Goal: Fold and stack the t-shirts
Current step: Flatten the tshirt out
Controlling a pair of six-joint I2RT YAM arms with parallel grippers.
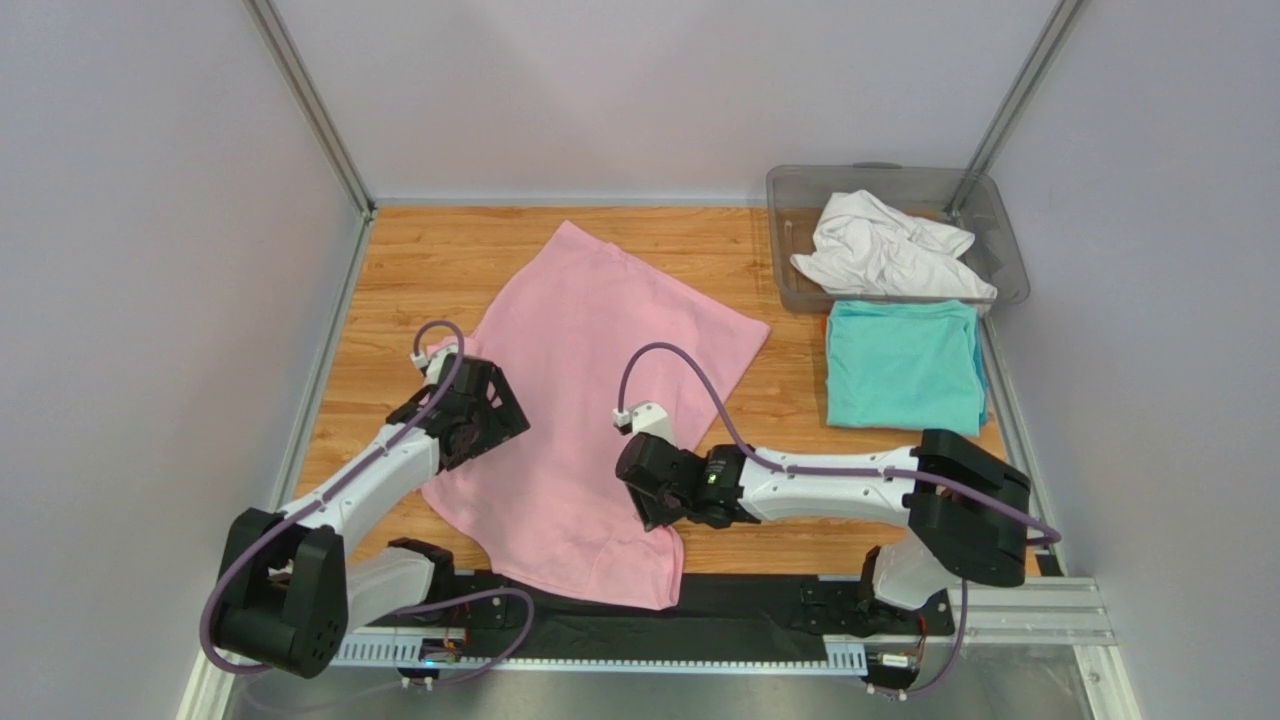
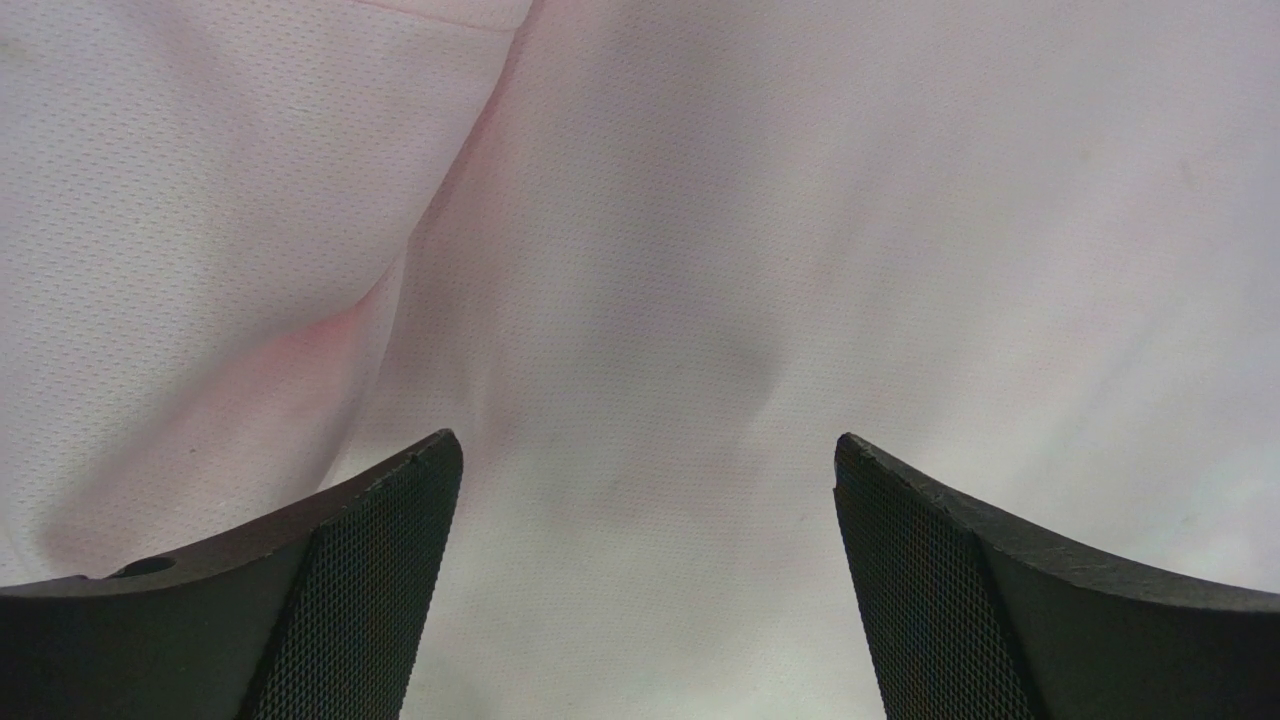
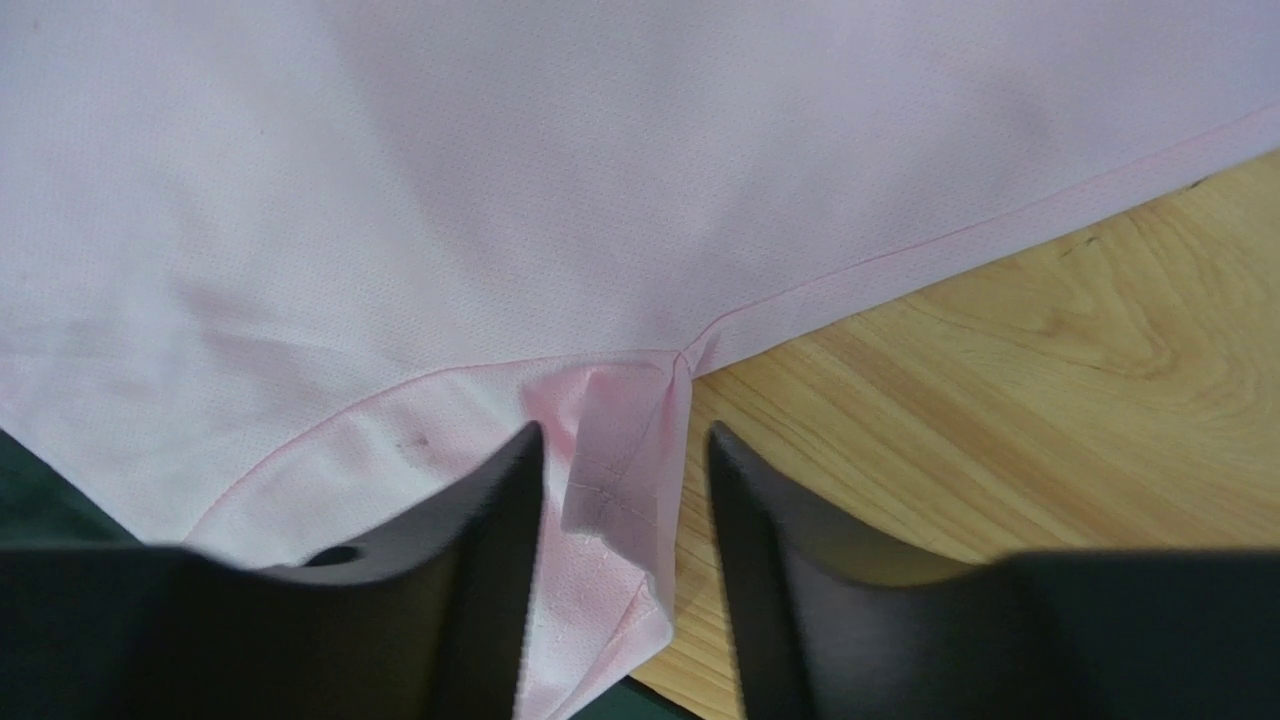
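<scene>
The right gripper (image 3: 624, 431) is about half closed, its 2 fingers (image 3: 481, 525) standing either side of a small doubled-over fold at the pink t-shirt's (image 1: 601, 390) underarm. The fold lies against the finger at 9 o'clock, while a sliver of wood shows beside the finger at 3 o'clock. I cannot tell whether the cloth is pinched yet. The left gripper (image 2: 646, 438) has its jaws spread wide, just above smooth pink cloth, and grips nothing.

The right wrist view alone shows the side seam running up towards 2 o'clock, with bare wooden table (image 3: 1052, 450) beyond it at 4 o'clock. The left wrist view shows only cloth, with a soft crease at 10 o'clock. Neither wrist camera shows the other shirts.

The top view does. The pink t-shirt lies spread flat and skewed across the middle of the table, with the left gripper over its 8 o'clock edge and the right gripper at its 4 o'clock edge. The teal t-shirt (image 1: 905, 365) lies folded at 3 o'clock, well apart from the pink one. The white t-shirt (image 1: 887, 248) is bunched in the clear grey bin (image 1: 781, 195) at 1 o'clock, spilling over its near rim just beside the teal one.
</scene>
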